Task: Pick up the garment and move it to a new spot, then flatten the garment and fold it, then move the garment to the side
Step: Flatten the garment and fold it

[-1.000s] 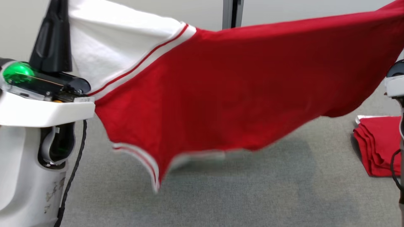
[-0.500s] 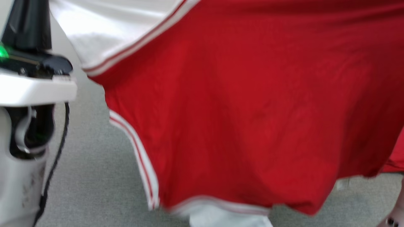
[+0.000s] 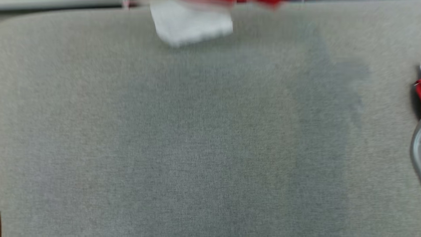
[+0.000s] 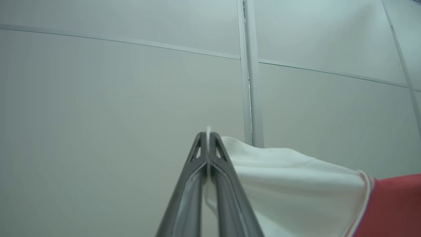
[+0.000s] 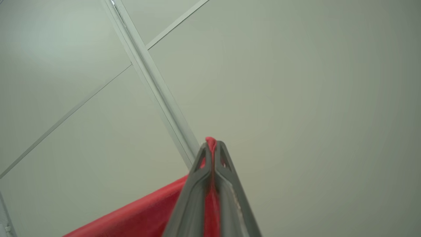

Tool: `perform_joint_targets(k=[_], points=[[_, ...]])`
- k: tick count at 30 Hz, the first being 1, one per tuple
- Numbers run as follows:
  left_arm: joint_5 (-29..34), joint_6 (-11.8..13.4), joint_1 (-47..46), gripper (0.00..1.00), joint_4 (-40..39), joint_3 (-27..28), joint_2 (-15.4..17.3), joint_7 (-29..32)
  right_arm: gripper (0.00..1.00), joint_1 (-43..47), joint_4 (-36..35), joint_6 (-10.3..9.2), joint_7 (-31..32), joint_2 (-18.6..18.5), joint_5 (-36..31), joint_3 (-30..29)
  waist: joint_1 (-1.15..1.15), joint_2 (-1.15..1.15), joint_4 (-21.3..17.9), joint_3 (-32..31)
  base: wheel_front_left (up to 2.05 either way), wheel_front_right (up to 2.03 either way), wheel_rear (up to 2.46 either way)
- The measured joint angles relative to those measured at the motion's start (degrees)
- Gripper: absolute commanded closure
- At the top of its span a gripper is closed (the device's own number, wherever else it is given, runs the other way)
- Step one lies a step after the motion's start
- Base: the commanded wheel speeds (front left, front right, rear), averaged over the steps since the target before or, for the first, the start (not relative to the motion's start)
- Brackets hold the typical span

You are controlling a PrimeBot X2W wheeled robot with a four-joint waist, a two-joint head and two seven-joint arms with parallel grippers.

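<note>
Left wrist view: garment pinched in left hand

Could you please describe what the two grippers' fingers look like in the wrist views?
The left gripper has two long dark grey fingers that taper to narrow tips, each with a small triangular cut-out near the tip. The right gripper looks the same.

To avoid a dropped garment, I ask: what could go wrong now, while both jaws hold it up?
Both pairs of jaws pinch only a thin edge of the garment; it might slip. Its white part hangs toward the grey surface and may crumple under when laid down.
</note>
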Motion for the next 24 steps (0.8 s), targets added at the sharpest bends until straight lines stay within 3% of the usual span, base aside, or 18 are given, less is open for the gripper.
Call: perform_joint_targets(k=[5, 10, 16, 24], points=[[2.4, -1.1, -8.1, 1.00, 8.9, -0.9, -0.7, -4.9, 1.00, -5.9, 8.8, 0.00, -11.1, 0.0, 0.6, 2.6, 0.00, 0.00, 0.9, 6.4, 0.00, 0.00, 0.00], [4.6, -1.7, -7.4, 1.00, 9.7, -1.2, -1.6, -5.5, 1.00, -2.9, 15.0, -0.01, -17.0, 0.0, 5.3, 7.5, 0.00, 0.00, 1.9, 10.6, 0.00, 0.00, 0.00], [6.2, -1.8, 5.0, 1.00, 0.6, -8.0, -2.4, -5.6, 1.00, 7.8, 20.9, -0.01, -19.9, -0.1, 9.4, 10.2, 0.00, 0.00, 3.3, 12.1, 0.00, 0.00, 0.00], [9.4, -1.8, 23.1, 1.00, -3.9, -17.4, 3.3, -5.7, 1.00, 22.8, 26.0, -0.01, -20.5, -1.9, 13.6, 14.6, 0.00, 0.00, 4.5, 8.2, 0.00, 0.00, 0.00]])
